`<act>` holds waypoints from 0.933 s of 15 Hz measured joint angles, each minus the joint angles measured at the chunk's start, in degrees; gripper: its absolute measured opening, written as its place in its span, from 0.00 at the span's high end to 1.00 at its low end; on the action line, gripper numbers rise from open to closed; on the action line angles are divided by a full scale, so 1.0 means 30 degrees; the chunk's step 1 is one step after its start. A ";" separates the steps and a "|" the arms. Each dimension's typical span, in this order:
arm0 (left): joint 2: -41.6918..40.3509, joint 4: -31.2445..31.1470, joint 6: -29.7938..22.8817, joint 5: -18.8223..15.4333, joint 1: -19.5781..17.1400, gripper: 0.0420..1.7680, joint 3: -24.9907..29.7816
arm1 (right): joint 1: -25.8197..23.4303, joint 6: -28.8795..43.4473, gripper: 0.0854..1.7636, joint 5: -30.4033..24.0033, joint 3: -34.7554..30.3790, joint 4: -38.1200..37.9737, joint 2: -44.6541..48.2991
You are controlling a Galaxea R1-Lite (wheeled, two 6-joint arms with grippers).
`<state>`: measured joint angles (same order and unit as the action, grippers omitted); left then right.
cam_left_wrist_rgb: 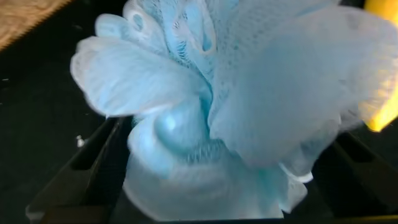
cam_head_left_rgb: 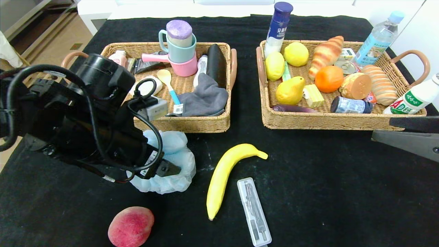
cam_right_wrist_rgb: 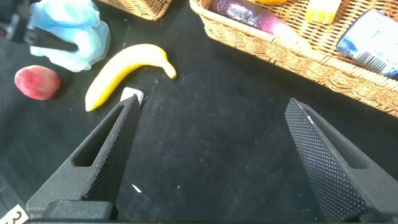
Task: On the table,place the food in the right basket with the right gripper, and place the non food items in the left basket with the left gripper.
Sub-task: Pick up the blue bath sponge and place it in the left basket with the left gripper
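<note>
Head view of a black-clothed tabletop [cam_head_left_rgb: 325, 192] bearing two wicker baskets. The left end effector [cam_head_left_rgb: 164, 169], at about 8 o'clock in the scene, is lowered onto the light-blue bath pouf [cam_head_left_rgb: 171, 161]; its fingers [cam_left_wrist_rgb: 74, 180] stand spread wide on either side of the pouf [cam_left_wrist_rgb: 236, 112], and whether they touch it cannot be told. The right end effector [cam_right_wrist_rgb: 211, 155] hovers above bare cloth at about 3 o'clock, just in front of the right basket [cam_head_left_rgb: 325, 120], with its fingers [cam_right_wrist_rgb: 106, 155] wide apart and nothing between them. The banana [cam_head_left_rgb: 226, 175] lies near the centre toward 6 o'clock, with the clear compass case [cam_head_left_rgb: 253, 211] just beside it on its right. The peach [cam_head_left_rgb: 131, 226] rests at 7 o'clock, near the front edge. In the right basket, the pear [cam_head_left_rgb: 291, 91] and the blue-lidded jar [cam_head_left_rgb: 351, 105] lie among other food. The left basket [cam_head_left_rgb: 192, 123], at 11 o'clock, holds cups, a spoon and a grey cloth.
</note>
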<state>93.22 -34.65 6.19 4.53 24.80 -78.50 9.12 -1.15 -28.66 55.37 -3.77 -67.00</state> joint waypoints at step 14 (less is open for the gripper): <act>0.1081 -0.0130 -0.0423 -0.0033 0.0028 0.30 -0.0406 | 0.0000 0.0008 0.03 0.0008 0.0000 0.0000 -0.0122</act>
<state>96.46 -35.04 4.92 4.44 24.88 -79.71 9.12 -1.12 -28.64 55.37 -3.77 -67.37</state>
